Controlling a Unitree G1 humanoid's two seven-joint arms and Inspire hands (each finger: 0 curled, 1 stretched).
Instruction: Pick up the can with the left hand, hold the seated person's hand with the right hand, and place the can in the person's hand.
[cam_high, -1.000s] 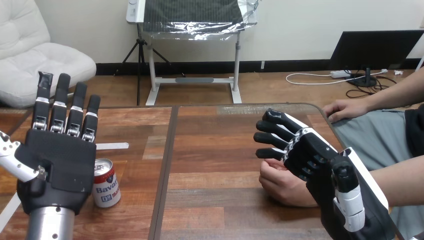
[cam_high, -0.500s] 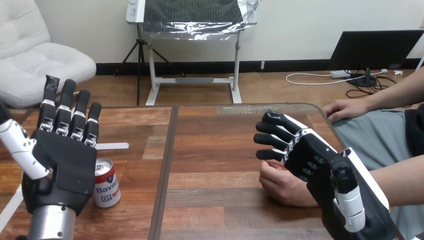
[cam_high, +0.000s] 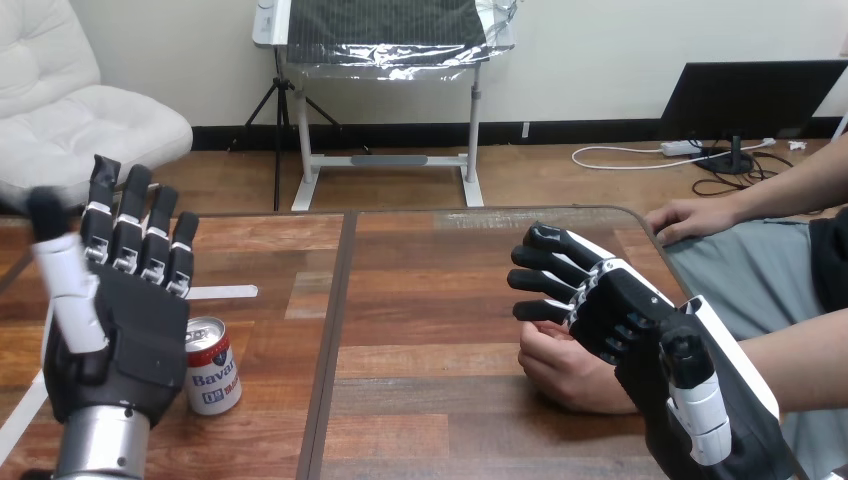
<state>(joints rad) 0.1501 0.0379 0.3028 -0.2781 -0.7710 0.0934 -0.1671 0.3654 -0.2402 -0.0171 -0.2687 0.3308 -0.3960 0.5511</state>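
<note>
Left hand (cam_high: 120, 335) raised at the left edge of the surface (cam_high: 430, 300), fingers (cam_high: 130, 225) straight and wide, holding nothing. Can (cam_high: 212, 366) upright just beside it, toward the near left corner, ungripped. Right hand (cam_high: 625, 315) lies over the person's hand (cam_high: 565, 368) near the right edge; whether it grips, cannot tell.

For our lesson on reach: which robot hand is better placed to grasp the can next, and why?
Left. The left hand stands open beside the can; the right hand is far across the table, over the person's nearer hand.
</note>
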